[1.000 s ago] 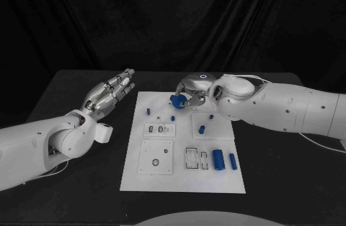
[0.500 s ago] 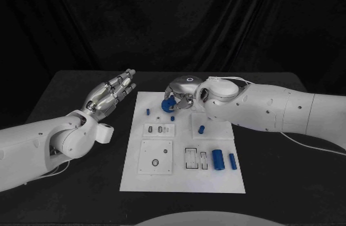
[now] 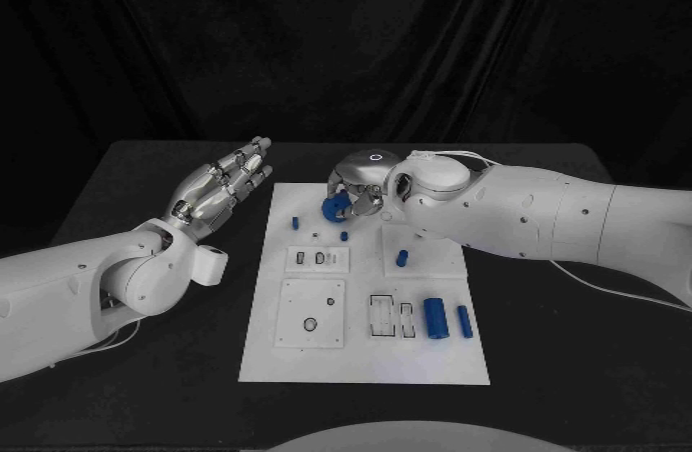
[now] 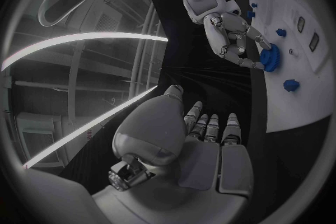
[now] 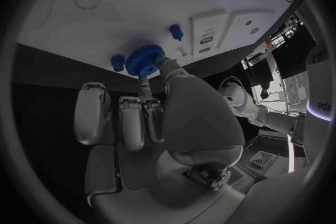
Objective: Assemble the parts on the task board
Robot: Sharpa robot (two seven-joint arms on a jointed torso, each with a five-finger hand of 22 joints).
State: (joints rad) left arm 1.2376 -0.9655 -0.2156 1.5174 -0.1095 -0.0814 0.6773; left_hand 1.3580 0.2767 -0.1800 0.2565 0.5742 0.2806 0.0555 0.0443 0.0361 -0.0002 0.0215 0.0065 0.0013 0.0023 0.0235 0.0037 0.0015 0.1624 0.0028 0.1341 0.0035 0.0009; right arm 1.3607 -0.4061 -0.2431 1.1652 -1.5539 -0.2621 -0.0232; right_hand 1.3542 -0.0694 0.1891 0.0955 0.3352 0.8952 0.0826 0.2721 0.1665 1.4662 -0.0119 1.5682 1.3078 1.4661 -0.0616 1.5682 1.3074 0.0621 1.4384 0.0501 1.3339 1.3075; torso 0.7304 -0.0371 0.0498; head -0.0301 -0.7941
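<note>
My right hand [image 3: 358,184] hovers over the far left part of the white task board [image 3: 368,357] and holds a blue gear [image 3: 335,208] in its fingertips. The gear [image 5: 145,59] has a toothed rim and hangs just above the board [image 5: 105,22]; from the left wrist the same gear [image 4: 269,58] appears below the right hand [image 4: 234,39]. A small blue peg [image 3: 299,222] and another peg [image 3: 345,236] stand near it. My left hand [image 3: 219,187] is raised, fingers straight and apart, holding nothing, left of the board over the table.
Further blue parts lie on the board: a short cylinder [image 3: 404,258], a thick cylinder [image 3: 436,318] and a slimmer one [image 3: 466,322] toward the near right. Slotted white blocks [image 3: 319,259] and a plate with holes [image 3: 313,313] sit mid-board. Black table surrounds it.
My right hand has carried the blue gear leftward and slightly farther across the board's far edge. The left hand has stayed where it was.
</note>
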